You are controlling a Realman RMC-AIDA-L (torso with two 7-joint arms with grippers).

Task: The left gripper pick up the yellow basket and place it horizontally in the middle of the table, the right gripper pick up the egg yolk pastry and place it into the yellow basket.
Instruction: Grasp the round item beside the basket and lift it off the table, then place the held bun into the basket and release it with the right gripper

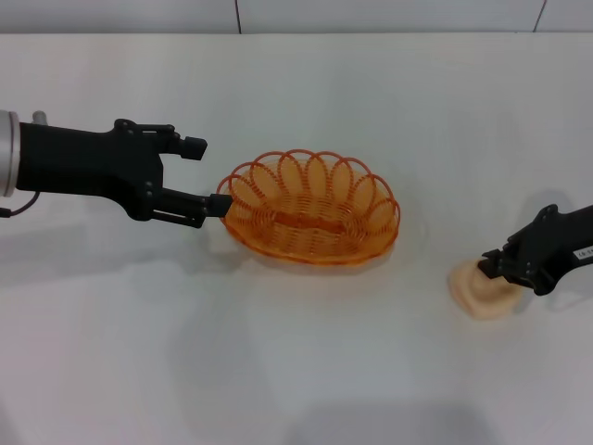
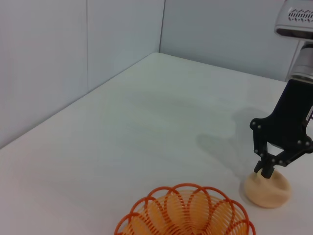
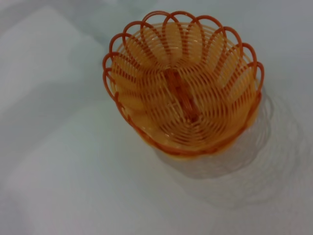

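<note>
The yellow basket [image 1: 310, 209] lies level on the white table [image 1: 296, 371], near the middle. My left gripper [image 1: 208, 176] is just left of it with its jaws apart; the lower fingertip [image 1: 219, 206] is at the basket's left rim and nothing is held. My right gripper [image 1: 491, 267] is far right, its fingers closed on the top of the egg yolk pastry [image 1: 482, 293], which sits low at the table. The left wrist view shows the basket's rim [image 2: 186, 215], the right gripper [image 2: 265, 170] and the pastry [image 2: 268, 190]. The right wrist view shows only the basket [image 3: 181, 98].
A grey wall [image 2: 73, 58] runs along the table's far edge. Bare tabletop [image 1: 435, 241] lies between the basket and the pastry.
</note>
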